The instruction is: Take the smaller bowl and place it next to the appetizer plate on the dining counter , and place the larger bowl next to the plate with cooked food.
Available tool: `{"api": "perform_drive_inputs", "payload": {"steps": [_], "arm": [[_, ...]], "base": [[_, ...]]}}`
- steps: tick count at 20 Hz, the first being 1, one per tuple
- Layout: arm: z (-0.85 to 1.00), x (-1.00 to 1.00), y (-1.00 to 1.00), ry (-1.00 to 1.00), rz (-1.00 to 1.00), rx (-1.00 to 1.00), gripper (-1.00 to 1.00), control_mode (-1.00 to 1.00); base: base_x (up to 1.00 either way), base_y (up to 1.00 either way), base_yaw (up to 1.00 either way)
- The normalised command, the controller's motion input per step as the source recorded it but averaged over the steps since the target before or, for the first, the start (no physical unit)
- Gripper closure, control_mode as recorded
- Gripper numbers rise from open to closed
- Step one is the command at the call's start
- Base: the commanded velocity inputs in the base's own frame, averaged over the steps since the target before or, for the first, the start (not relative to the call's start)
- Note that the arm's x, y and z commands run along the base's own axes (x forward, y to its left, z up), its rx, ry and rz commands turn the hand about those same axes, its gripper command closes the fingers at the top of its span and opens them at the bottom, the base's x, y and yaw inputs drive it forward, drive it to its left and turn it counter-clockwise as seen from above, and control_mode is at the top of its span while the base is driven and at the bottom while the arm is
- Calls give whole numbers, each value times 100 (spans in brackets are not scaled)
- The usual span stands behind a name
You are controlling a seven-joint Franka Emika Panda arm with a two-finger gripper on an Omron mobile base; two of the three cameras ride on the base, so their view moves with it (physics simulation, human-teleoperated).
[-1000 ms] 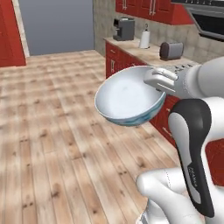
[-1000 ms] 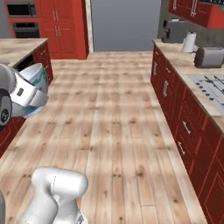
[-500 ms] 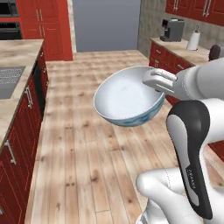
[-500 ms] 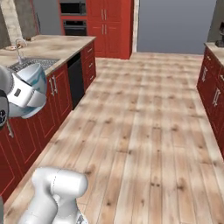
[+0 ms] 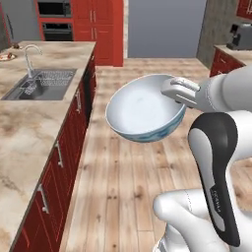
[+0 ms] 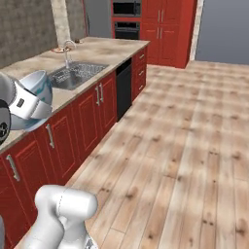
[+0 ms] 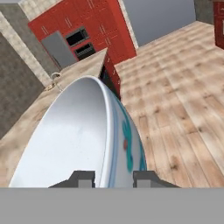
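Note:
The larger bowl point(image 5: 142, 110), deep and white with a blue-green pattern outside, hangs tilted over the wooden floor. My gripper point(image 5: 178, 92) is shut on its rim at the right side. In the hand view the bowl point(image 7: 78, 140) rises between my fingertips point(image 7: 83, 178), its plain inside to the left and its patterned wall to the right. In the right base view the bowl point(image 6: 41, 83) sits behind my hand point(image 6: 26, 103). A long counter point(image 5: 29, 123) with a beige veined top and red base runs along the left. The smaller bowl is out of view.
A steel sink point(image 5: 42, 81) with a curved faucet point(image 5: 30, 53) is set into the counter. A small red-rimmed dish point(image 6: 61, 49) lies at the counter's far end, too small to read. Red cupboards with ovens point(image 6: 127, 19) stand at the back. Wooden floor point(image 6: 185, 136) stretches to the right.
The whole scene has swung as the base turned: the sink counter has come in from the left and the wall counter has slid out to the right. The bowl stays in my grip.

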Motion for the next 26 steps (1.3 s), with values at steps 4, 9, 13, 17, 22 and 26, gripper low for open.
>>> {"api": "perform_drive_inputs", "payload": {"steps": [4,9,13,17,22,26], "arm": [[0,0,0,0,0,0,100,100],[0,0,0,0,0,0,100,100],[0,0,0,0,0,0,100,100],[0,0,0,0,0,0,100,100],[0,0,0,0,0,0,100,100],[0,0,0,0,0,0,100,100]], "base": [[-44,54,35],[-98,38,31],[-100,30,29],[-99,32,29],[-76,52,27],[-52,83,26]]}}
